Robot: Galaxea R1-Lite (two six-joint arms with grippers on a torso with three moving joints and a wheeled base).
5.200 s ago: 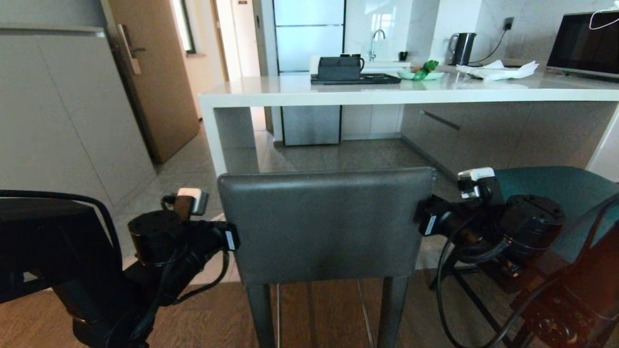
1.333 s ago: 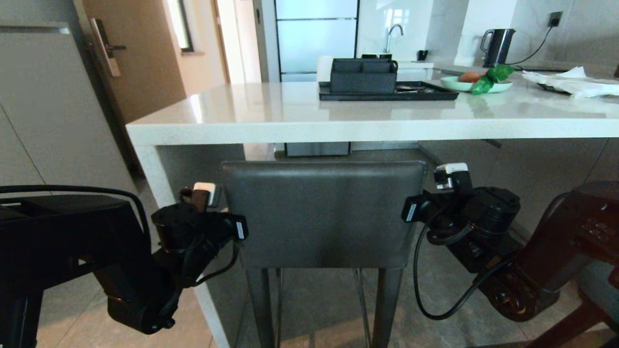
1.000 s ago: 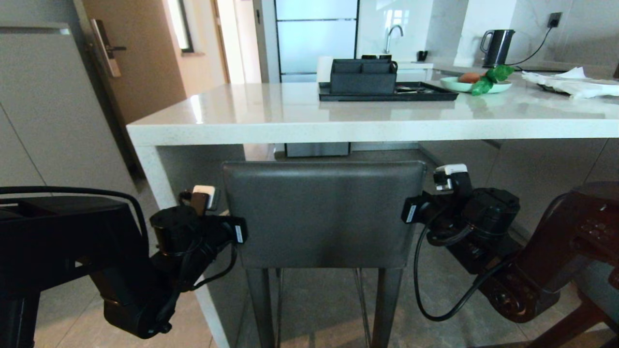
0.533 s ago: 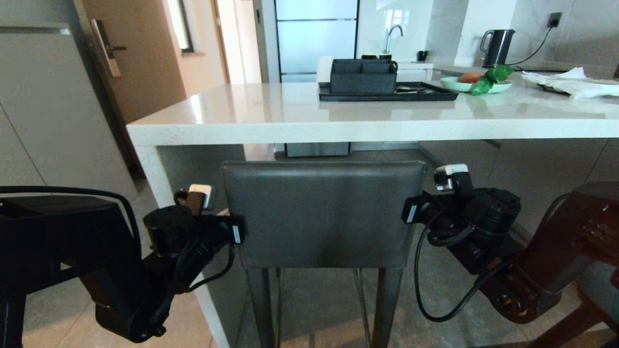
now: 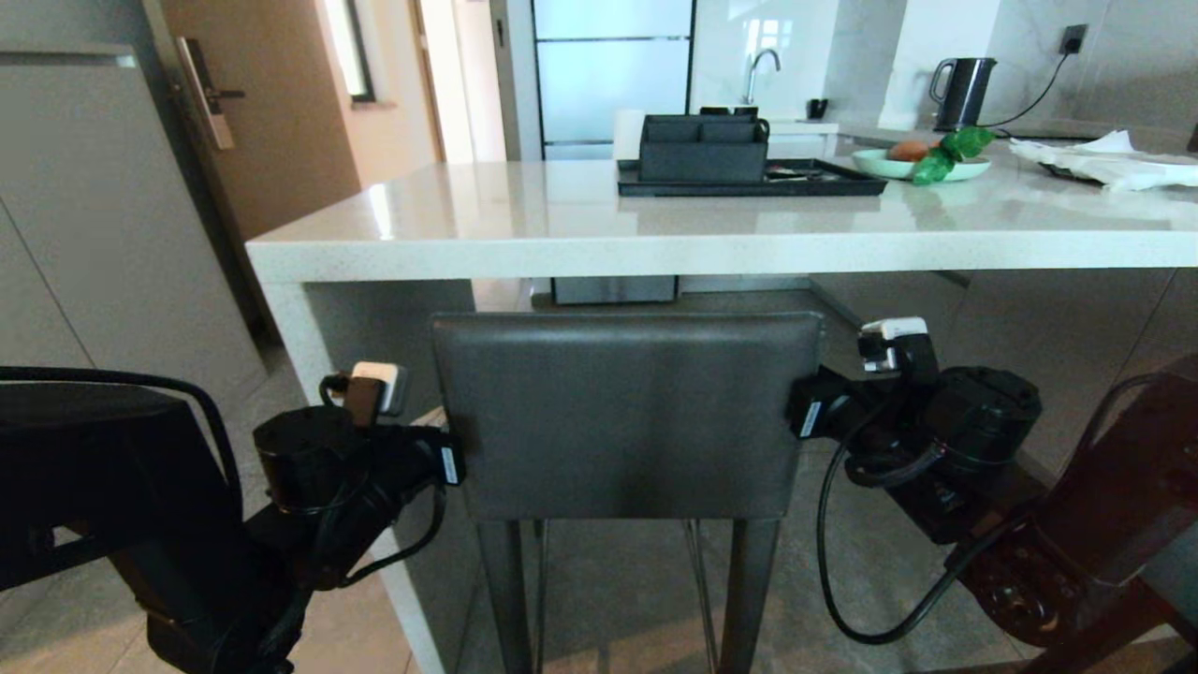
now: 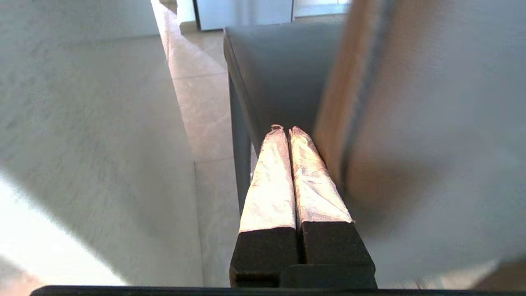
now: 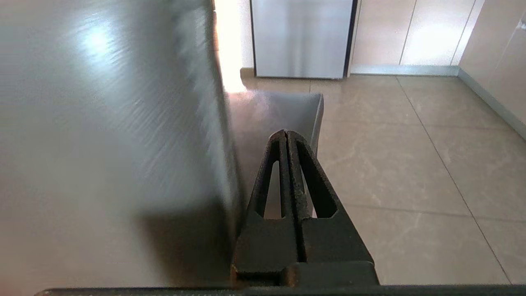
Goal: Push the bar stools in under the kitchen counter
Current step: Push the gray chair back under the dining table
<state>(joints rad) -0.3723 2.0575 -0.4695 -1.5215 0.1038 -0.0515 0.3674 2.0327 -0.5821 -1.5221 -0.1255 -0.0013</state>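
Left gripper (image 6: 286, 129): fingers pressed together, nothing between them; it lies along the left side edge of the grey stool backrest, at 9 o'clock of the backrest in the head view
Right gripper (image 7: 286, 133): fingers closed tip to tip, empty; it lies along the right side edge of the same backrest, at 3 o'clock of it in the head view
Left arm (image 5: 309, 487): dark wrist housing just beside the backrest's left edge
Right arm (image 5: 936, 440): dark wrist housing just beside the backrest's right edge, with a looped black cable hanging below it
Grey bar stool (image 5: 625, 412): square low back facing the camera, upright, centred in the head view; its seat reaches forward below the slab, its back stands just below and in front of the counter's thick near edge
Kitchen counter (image 5: 524, 234): glossy white slab top at 12 o'clock of the stool, white side panel dropping at the left end
Black tray with caddy (image 5: 711, 159): on the counter top, at 12 o'clock, well behind the near edge
Green plate with vegetables (image 5: 922, 159): on the counter at 1 o'clock, just beside the tray
Kettle (image 5: 959, 89): on the far worktop at 1 o'clock
Floor (image 7: 411, 164): pale tiles under the counter
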